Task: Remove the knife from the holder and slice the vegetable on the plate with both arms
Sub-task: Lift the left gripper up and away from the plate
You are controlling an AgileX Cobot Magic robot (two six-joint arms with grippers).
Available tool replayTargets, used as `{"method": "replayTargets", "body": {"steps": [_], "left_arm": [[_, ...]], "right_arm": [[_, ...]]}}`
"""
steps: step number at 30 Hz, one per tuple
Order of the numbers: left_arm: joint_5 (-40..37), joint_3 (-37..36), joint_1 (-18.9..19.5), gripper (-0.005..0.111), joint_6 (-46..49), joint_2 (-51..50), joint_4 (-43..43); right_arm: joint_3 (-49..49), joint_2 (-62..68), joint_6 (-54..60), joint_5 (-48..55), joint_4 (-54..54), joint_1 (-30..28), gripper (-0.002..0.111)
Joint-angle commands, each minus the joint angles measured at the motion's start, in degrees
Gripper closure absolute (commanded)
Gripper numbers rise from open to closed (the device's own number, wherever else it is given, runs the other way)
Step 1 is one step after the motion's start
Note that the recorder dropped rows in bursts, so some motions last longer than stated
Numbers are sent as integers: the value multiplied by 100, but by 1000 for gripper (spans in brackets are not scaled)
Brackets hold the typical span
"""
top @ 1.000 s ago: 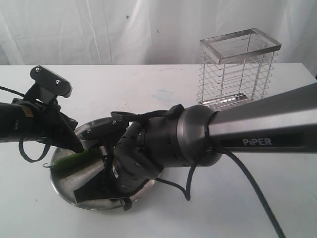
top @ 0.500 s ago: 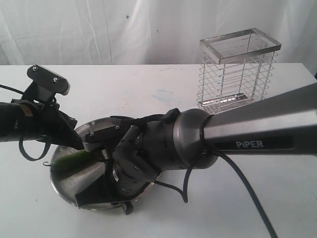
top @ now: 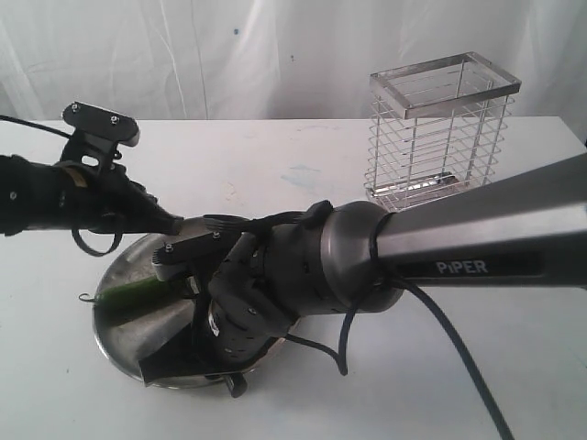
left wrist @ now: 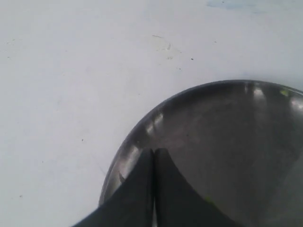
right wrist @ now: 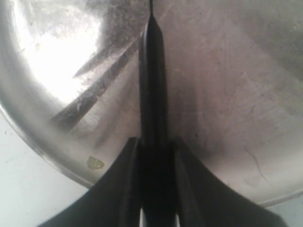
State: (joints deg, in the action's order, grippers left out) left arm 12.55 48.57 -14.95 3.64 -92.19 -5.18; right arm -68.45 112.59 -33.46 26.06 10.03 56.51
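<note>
The steel plate [top: 117, 266] lies at the front left with the green vegetable [top: 128, 295] on its left side. My left gripper [top: 174, 223] hovers over the plate's far rim, apart from the vegetable. In the left wrist view the left gripper [left wrist: 154, 152] is shut with nothing in it, above the plate [left wrist: 227, 132]. My right gripper [right wrist: 155, 140] is shut on the knife [right wrist: 152, 71], whose dark blade points out across the plate [right wrist: 227, 94]. In the exterior view the bulky right wrist [top: 266, 284] hides that gripper and most of the knife.
The chrome wire holder [top: 440, 128] stands empty at the back right on the white table [top: 275, 156]. The right arm's PiPER link [top: 477, 247] crosses the right half. A small green scrap [right wrist: 94, 163] lies near the plate's rim.
My left gripper has moved back to the plate's far rim. The right arm sank slightly earlier, then stayed put.
</note>
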Motion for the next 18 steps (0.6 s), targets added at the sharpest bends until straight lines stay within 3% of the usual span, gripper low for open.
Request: {"method": "replayTargets", "body": {"steps": [1, 6, 13, 18], "left_arm": [[-862, 502, 364, 107, -584, -248, -71], [-1979, 959, 481, 107, -612, -558, -213], [-2222, 1327, 481, 107, 413, -304, -1431], [-2134, 1694, 481, 107, 462, 401, -1506]], "right_arm": [[-18, -4, 50, 54, 8, 4, 108], [-18, -4, 187, 75, 64, 4, 108], [-18, -4, 240, 75, 64, 4, 108], [-18, -4, 274, 75, 76, 4, 108]]}}
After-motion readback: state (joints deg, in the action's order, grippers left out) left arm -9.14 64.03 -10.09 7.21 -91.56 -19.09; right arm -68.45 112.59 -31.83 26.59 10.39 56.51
